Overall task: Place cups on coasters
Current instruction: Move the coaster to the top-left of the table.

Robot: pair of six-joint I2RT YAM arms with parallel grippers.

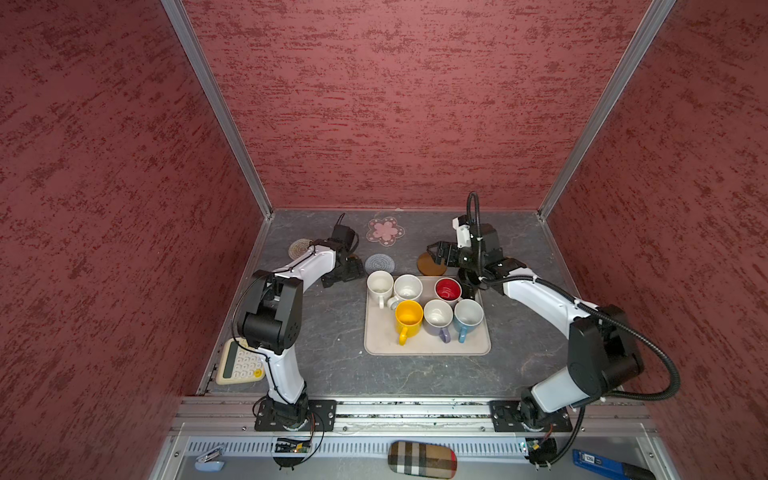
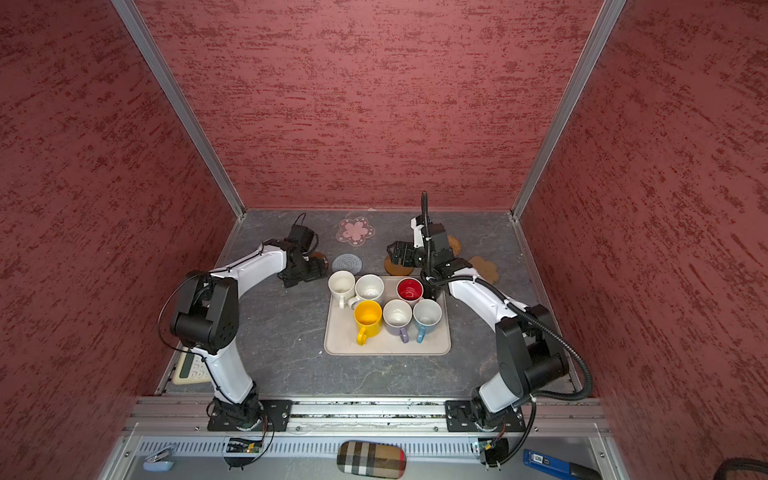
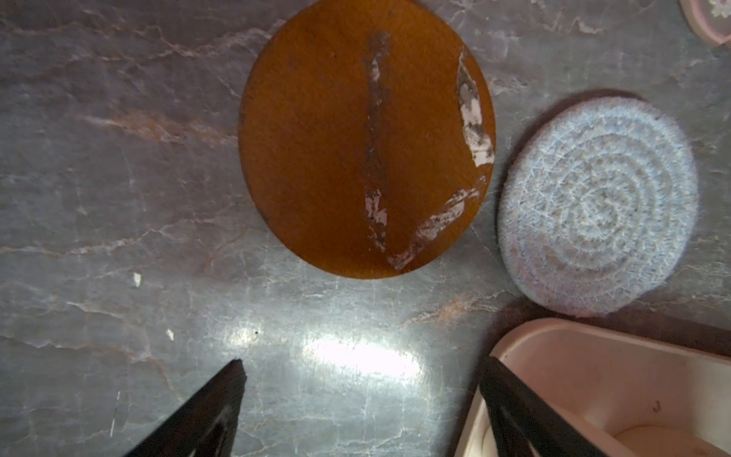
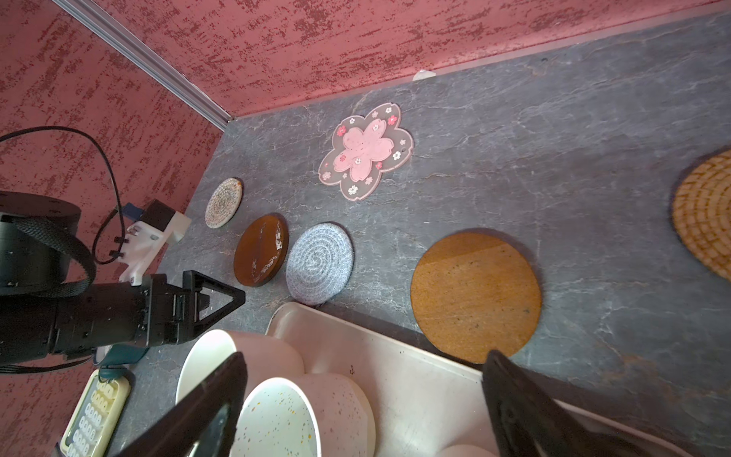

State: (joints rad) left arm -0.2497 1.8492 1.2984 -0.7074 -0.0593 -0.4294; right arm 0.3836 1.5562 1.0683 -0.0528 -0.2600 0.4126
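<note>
Seven cups stand on the beige tray [image 1: 428, 349]: two white [image 1: 380, 284] [image 1: 408, 287], one red inside [image 1: 448, 289], a black, a yellow [image 1: 409, 318], a lavender [image 1: 437, 316] and a light blue [image 1: 468, 316]. Coasters lie behind it: pink flower [image 1: 385, 231], grey woven [image 1: 380, 262], beige woven [image 1: 300, 248], brown disc [image 1: 432, 264], rattan [image 2: 455, 245], lobed cork [image 2: 484, 268]. A worn brown disc [image 3: 366, 138] lies below my left gripper [image 3: 362, 362], which hangs open and empty beside the tray's far left corner. My right gripper [image 4: 366, 356] is open and empty above the tray's back edge.
A cream calculator [image 1: 241, 365] lies at the front left under the left arm. Red walls close in the table on three sides. On the shelf in front lie a checked case [image 1: 422, 459], a blue tool [image 1: 602, 461] and a small stapler [image 1: 210, 459].
</note>
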